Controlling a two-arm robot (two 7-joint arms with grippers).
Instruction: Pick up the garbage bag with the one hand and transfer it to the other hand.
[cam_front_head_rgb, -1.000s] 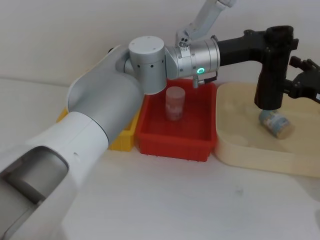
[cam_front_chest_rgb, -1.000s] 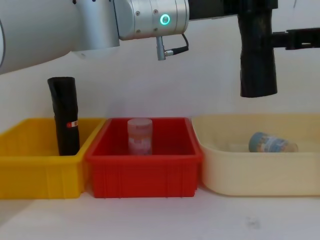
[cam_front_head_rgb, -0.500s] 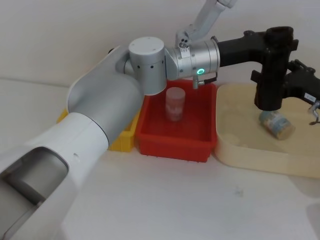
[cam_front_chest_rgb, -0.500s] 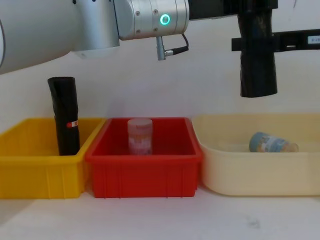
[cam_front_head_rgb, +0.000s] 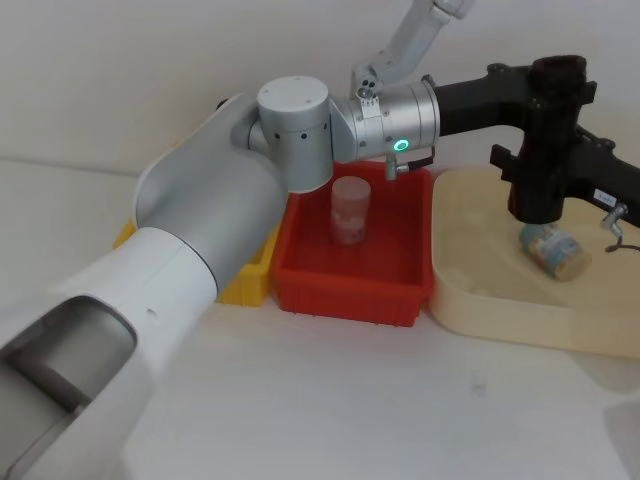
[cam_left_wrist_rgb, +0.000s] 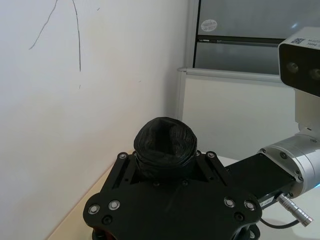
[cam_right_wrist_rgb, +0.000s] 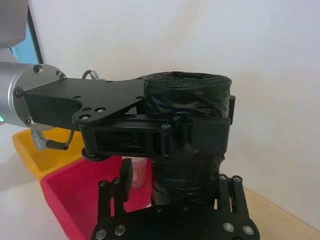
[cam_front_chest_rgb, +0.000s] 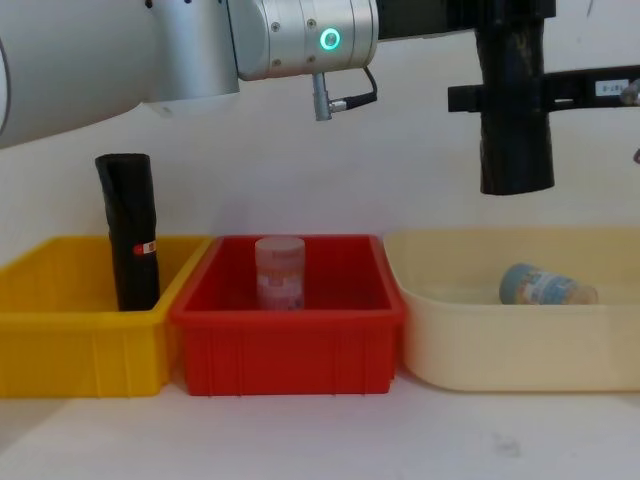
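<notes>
Fingers of the one hand pinch the garbage bag near its top; bag hangs upright above the cream bin. The other hand meets it from the right at mid-height, w/ fingers around it; closed or not, cannot tell.

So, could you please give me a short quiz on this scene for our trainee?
1. True or false: the bag lies flat in a bin.
2. What holds the bag's top end? A. the left gripper B. a person's hand C. nothing
3. Fill in: the roll with the sticker stands in the ___ bin.

Key:
1. False. It hangs upright above the beige bin.
2. A. The right gripper reaches around the bag lower down.
3. Yellow.
</notes>
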